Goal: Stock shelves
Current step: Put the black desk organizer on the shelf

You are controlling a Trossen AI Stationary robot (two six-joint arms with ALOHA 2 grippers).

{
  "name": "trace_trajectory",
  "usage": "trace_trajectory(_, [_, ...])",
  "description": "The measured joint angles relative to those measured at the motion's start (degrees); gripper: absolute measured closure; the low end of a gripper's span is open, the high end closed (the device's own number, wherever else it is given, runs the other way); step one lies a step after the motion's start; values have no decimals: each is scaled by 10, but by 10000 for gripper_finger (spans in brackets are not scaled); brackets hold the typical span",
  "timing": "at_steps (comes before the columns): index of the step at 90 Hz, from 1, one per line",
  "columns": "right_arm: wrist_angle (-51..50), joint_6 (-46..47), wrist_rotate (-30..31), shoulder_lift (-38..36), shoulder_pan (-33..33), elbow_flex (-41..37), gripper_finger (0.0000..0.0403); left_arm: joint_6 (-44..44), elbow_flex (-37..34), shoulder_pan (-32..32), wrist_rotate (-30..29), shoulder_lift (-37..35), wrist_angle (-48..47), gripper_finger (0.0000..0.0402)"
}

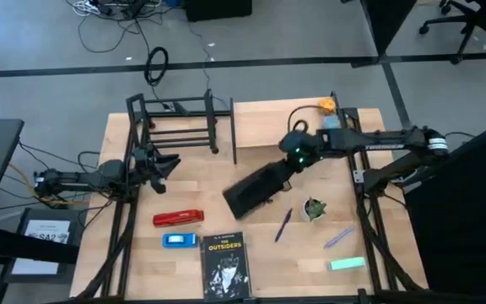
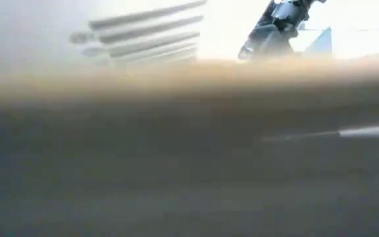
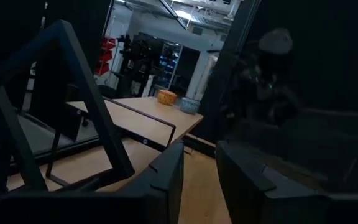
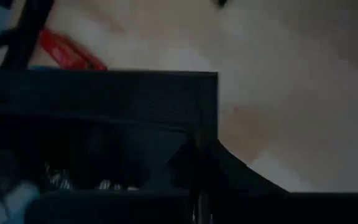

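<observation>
Early in the job, by my read: your wood plank shelf [image 1: 260,127], far right on the desk [image 1: 142,279], carried only an orange item [image 1: 326,105] and a pale blue one [image 1: 332,121] at its far right corner, and your black tube-frame rack [image 1: 180,127], far left, looked bare. Loose on the near half were the red stapler [image 1: 178,218], a blue item [image 1: 180,241], the book [image 1: 224,263], a purple pen [image 1: 283,225], the small potted plant [image 1: 314,208], a lilac pen [image 1: 338,237] and a green block [image 1: 347,263], so nearly all the stocking was left. Your right gripper [image 1: 291,163] was mid-desk just near of the plank shelf, at the far right end of the black mesh tray [image 1: 256,190], which lay skewed. It looked pinched on the tray's rim, though that's a judgement. Your left gripper [image 1: 163,165] waited just near of the rack, fingers [image 3: 166,180] parted and holding nothing. On views: only the high view gave you the full inventory and both arms. The left wrist view showed the finger gap, plus the rack's tubing close up and the plank shelf beyond it with the orange item on it. The right wrist view showed the tray wall hard against the gripper and the stapler past it, which the high view couldn't resolve. The low view was a blur, with an arm at the top, right of centre, and the rack's bars at upper left, so no help on shelf contents.
</observation>
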Motion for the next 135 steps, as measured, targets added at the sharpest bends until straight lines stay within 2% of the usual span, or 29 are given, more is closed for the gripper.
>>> trace_trajectory(22, [-51, -70, -2, -16, -94, 75, 402, 0, 0, 0, 0, 0, 0, 326])
trace_trajectory(39, [-117, -109, 41, -17, -197, 132, 403, 0, 0, 0, 0, 0, 0, 326])
trace_trajectory(51, [-119, -98, 29, -17, -268, 142, 403, 0, 0, 0, 0, 0, 0, 326])
trace_trajectory(65, [-148, -65, -11, -1, -328, 141, 403, 0, 0, 0, 0, 0, 0, 326])
trace_trajectory(78, [-153, -52, -54, 26, -352, 141, 403, 0, 0, 0, 0, 0, 0, 326])
trace_trajectory(106, [-141, -26, -69, 95, -354, 141, 403, -15, 0, 0, 3, 0, -1, 326])
trace_trajectory(135, [-139, -22, -73, 105, -365, 141, 403, -19, 0, 0, 4, 0, -1, 326])
